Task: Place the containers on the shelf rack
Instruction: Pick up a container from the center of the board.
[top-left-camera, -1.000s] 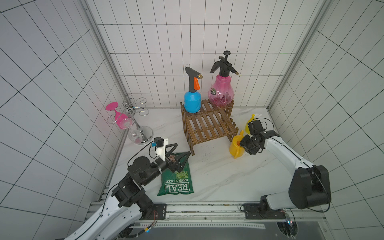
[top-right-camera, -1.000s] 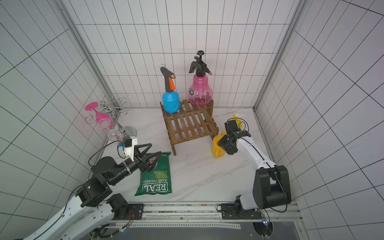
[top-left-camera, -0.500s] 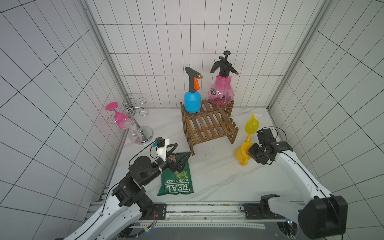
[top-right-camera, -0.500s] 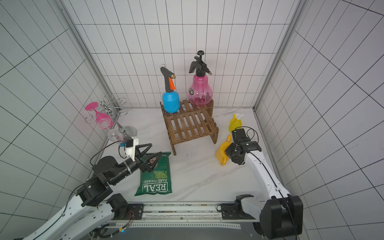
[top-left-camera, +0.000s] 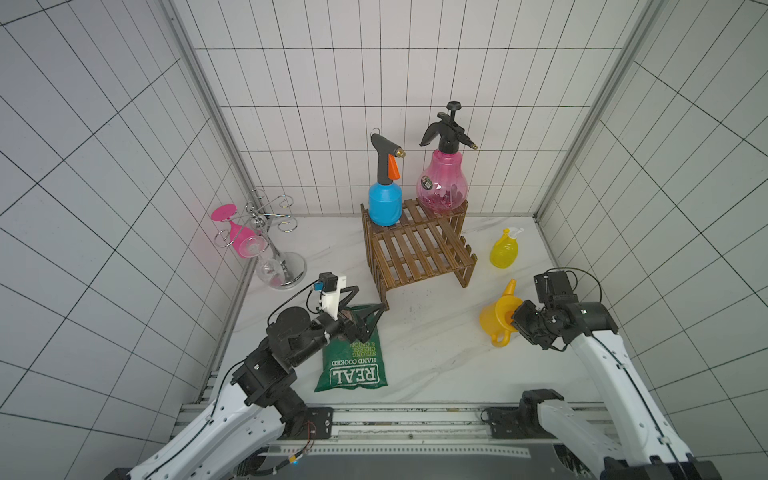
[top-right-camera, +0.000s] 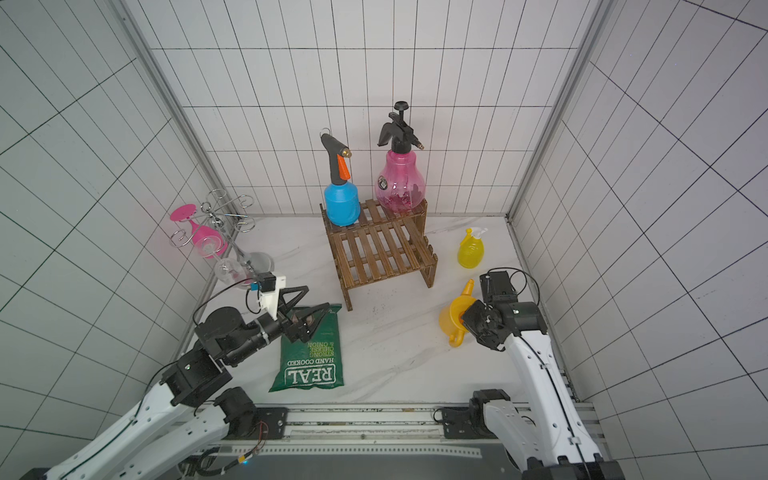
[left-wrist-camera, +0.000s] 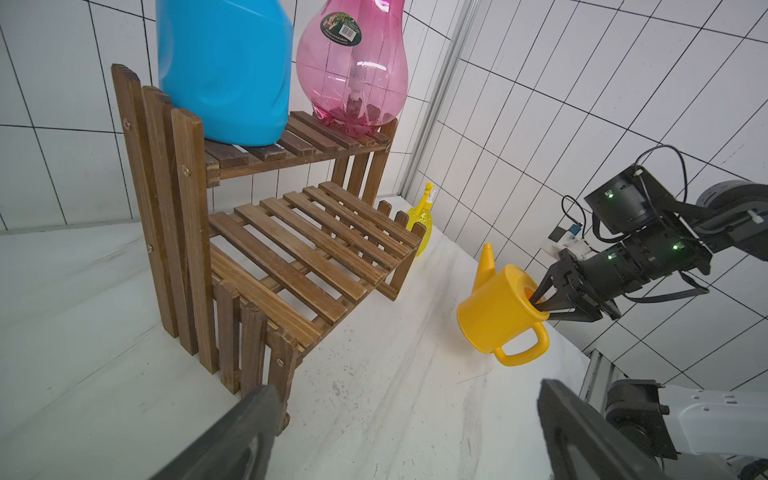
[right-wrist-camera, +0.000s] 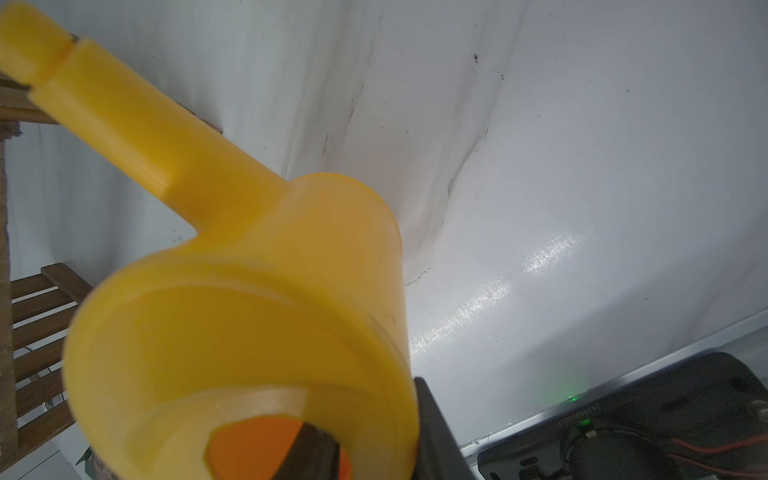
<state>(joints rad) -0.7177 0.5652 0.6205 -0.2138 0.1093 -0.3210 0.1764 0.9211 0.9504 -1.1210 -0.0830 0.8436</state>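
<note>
The brown shelf rack (top-left-camera: 419, 253) (top-right-camera: 378, 253) (left-wrist-camera: 291, 257) stands at the back. A blue sprayer (top-left-camera: 385, 203) (top-right-camera: 341, 203) and a pink sprayer (top-left-camera: 442, 187) (top-right-camera: 400, 187) stand on its upper tier. Its lower tier is bare. A small yellow spray bottle (top-left-camera: 504, 250) (top-right-camera: 471, 251) stands on the table right of the rack. My right gripper (top-left-camera: 516, 321) (top-right-camera: 465, 320) (left-wrist-camera: 536, 305) is shut on the rim of the yellow watering can (top-left-camera: 494, 320) (top-right-camera: 451, 320) (right-wrist-camera: 249, 291). One finger is inside its mouth, and the can is held mouth up. My left gripper (top-left-camera: 370, 299) (top-right-camera: 318, 298) (left-wrist-camera: 407, 390) hangs open, holding nothing.
A green crisp bag (top-left-camera: 353, 361) (top-right-camera: 311, 357) lies under the left gripper. A chrome wire holder (top-left-camera: 266, 232) (top-right-camera: 220, 232) with pink and clear glasses stands at the back left. Tiled walls close in the table on three sides.
The right gripper has closed on the watering can's rim and carried it from beside the rack's right leg toward the front right. The small yellow bottle is now uncovered. The left arm is still.
</note>
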